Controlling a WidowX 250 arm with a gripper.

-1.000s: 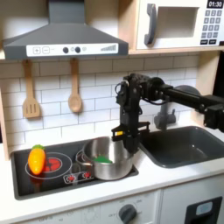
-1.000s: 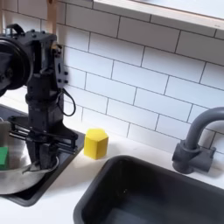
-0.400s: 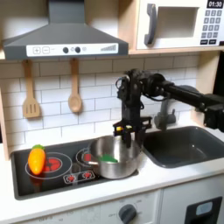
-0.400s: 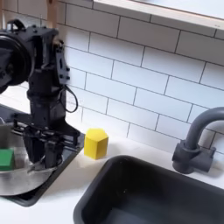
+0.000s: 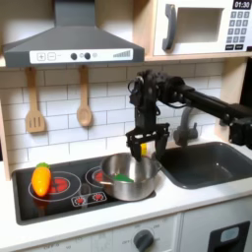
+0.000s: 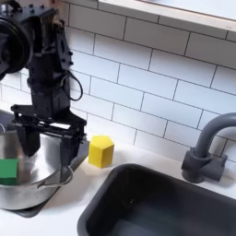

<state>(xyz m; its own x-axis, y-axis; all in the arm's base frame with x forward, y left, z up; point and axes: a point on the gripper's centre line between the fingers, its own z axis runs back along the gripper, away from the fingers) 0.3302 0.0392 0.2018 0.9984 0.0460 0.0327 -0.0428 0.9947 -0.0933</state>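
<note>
A steel pot [image 5: 134, 187] sits on the black stovetop [image 5: 59, 202], holding a green block [image 5: 119, 178]. My gripper [image 5: 145, 149] hangs just above the pot's right rim, its fingers spread wide with nothing between them. In the second exterior view the gripper [image 6: 48, 146] straddles the pot [image 6: 41, 189] from above, and the green block [image 6: 7, 171] lies at the second exterior view's left edge. A yellow block [image 6: 100, 150] stands on the counter by the tiled wall, just right of the gripper.
An orange-and-yellow toy vegetable [image 5: 40, 179] lies on the left burner. A dark sink [image 5: 202, 163] with a grey faucet [image 6: 205, 147] is to the right in both exterior views. Two wooden utensils [image 5: 84, 98] hang on the wall under the range hood.
The gripper has risen from the pot's rim and its fingers have spread apart. The pot has shifted a little toward the sink.
</note>
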